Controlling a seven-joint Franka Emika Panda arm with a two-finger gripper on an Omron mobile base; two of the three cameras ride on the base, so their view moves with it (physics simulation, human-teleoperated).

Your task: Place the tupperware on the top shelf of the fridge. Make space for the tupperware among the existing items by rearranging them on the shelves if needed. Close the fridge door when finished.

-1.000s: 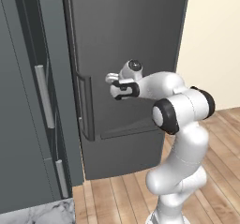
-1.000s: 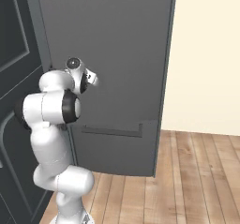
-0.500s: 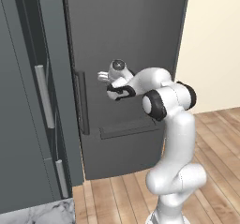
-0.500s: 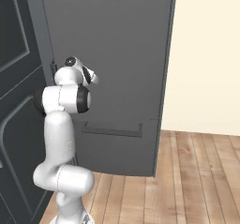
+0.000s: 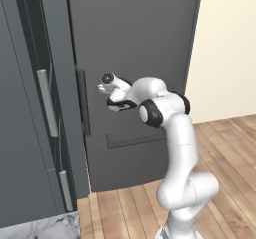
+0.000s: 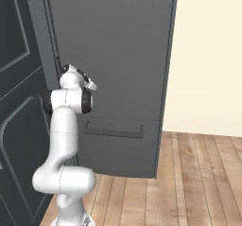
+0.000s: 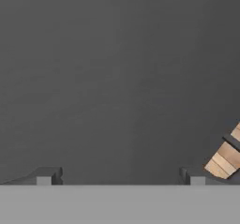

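Observation:
The fridge door [image 5: 135, 43] is a tall dark-grey panel that covers the fridge front, so the shelves, the existing items and the tupperware are hidden. Its long vertical dark handle [image 5: 83, 103] runs along its left edge. My gripper [image 5: 103, 88] hovers close to the door face at mid height, just right of that handle. In the hand view the fingertips [image 7: 47, 175] stand wide apart with nothing between them, and the gripper [image 7: 120, 178] faces the flat dark door [image 7: 117, 78]. From the right base view the arm [image 6: 68, 102] reaches up to the door's left edge [image 6: 54, 55].
Dark-grey cabinets with silver bar handles [image 5: 46, 103] stand left of the fridge. A marble counter corner [image 5: 40, 228] shows at the bottom left. Wooden floor [image 5: 225, 148] and a cream wall [image 5: 225, 48] lie to the right of the fridge.
The arm has moved forward with the door as it swung shut, keeping the hand just beside the handle. The jaws stayed wide apart.

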